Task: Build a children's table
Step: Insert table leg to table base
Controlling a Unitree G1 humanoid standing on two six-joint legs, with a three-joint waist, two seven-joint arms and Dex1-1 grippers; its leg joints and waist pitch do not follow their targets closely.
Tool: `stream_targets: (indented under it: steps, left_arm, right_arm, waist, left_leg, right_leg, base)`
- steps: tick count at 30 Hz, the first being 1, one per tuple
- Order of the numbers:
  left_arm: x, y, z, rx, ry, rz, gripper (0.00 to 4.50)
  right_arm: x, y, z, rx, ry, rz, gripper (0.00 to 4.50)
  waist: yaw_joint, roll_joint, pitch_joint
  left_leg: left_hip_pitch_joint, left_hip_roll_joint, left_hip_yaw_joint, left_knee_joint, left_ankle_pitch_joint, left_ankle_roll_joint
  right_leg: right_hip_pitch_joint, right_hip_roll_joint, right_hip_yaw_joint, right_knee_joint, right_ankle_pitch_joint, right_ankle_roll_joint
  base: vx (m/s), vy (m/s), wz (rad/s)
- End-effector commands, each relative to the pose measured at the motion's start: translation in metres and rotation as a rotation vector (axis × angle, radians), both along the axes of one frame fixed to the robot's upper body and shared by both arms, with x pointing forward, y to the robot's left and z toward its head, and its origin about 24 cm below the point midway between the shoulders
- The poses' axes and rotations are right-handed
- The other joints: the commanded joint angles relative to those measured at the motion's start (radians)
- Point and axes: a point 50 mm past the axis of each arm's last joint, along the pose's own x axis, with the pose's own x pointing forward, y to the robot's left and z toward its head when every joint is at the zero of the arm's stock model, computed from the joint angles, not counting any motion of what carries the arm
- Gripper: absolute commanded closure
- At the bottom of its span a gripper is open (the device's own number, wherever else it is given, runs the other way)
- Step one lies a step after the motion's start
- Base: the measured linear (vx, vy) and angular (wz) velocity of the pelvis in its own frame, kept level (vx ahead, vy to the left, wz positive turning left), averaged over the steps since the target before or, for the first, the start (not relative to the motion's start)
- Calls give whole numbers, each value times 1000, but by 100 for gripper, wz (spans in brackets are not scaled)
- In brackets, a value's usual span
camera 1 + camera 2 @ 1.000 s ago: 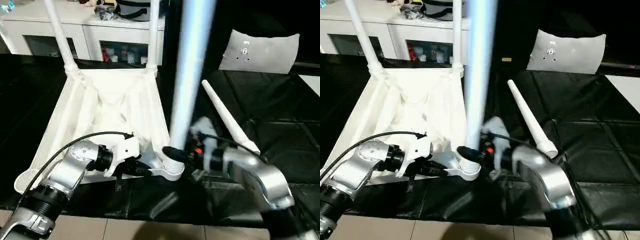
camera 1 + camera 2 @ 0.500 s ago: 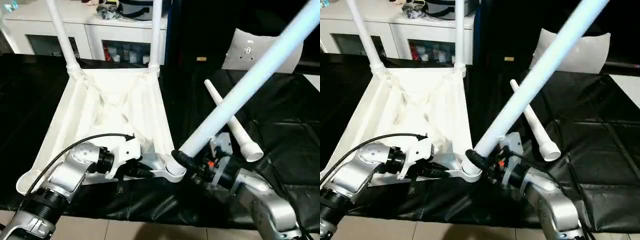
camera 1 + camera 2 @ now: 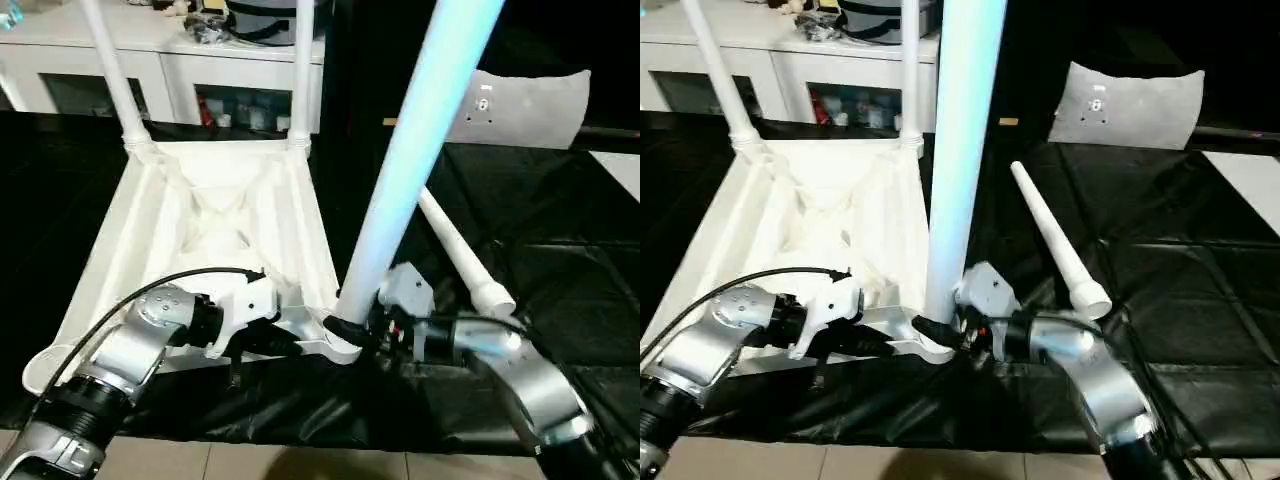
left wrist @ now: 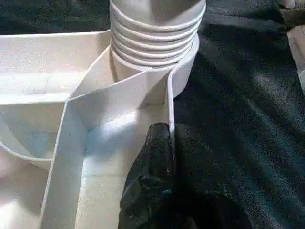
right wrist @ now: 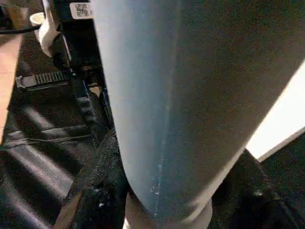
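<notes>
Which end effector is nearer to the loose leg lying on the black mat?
The right. The right end effector grips the third leg at the near corner socket, beside the loose leg. The left end effector clamps the table top rim, farther away.

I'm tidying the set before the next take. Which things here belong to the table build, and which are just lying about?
Belongs to the build:
- upturned table top
- two legs standing in far sockets
- leg the right gripper holds
- loose leg

Lying about:
- grey curved panel
- white cabinet
</notes>
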Motion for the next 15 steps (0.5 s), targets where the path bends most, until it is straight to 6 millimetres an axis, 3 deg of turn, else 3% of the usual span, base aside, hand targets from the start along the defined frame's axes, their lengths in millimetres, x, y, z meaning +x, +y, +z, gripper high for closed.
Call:
stream_targets:
  steps: [1,6,11,15]
  left_arm:
    - [0,-7,18,-9,-39,-125,450]
    - [3,-9,24,-9,-47,-151,450]
    - [14,-10,36,1,-84,-153,450]
    - [18,-7,38,4,-94,-134,450]
  right_arm:
    - [-15,-12,-53,-166,285,24,261]
    - [-16,-10,-53,-188,322,104,261]
    - [-16,-7,-54,-233,335,176,261]
    - [-15,-2,-53,-219,346,188,261]
  waist:
    - [-9,12,-11]
    - [-9,13,-3]
    - [-5,10,5]
    - [-7,5,10]
  left_leg:
    - [-13,46,-17,-94,-351,22]
    - [-9,48,-16,-97,-340,25]
    - [-10,51,-13,-102,-312,21]
    - [-9,53,-14,-104,-313,18]
  right_leg:
    - [25,-73,48,-98,-553,-102]
    - [22,-73,51,-98,-538,-110]
    - [27,-74,53,-90,-439,-156]
    - [28,-78,54,-93,-475,-155]
  base:
    - [0,0,0]
    - [0,0,0]
    - [0,0,0]
    - [0,0,0]
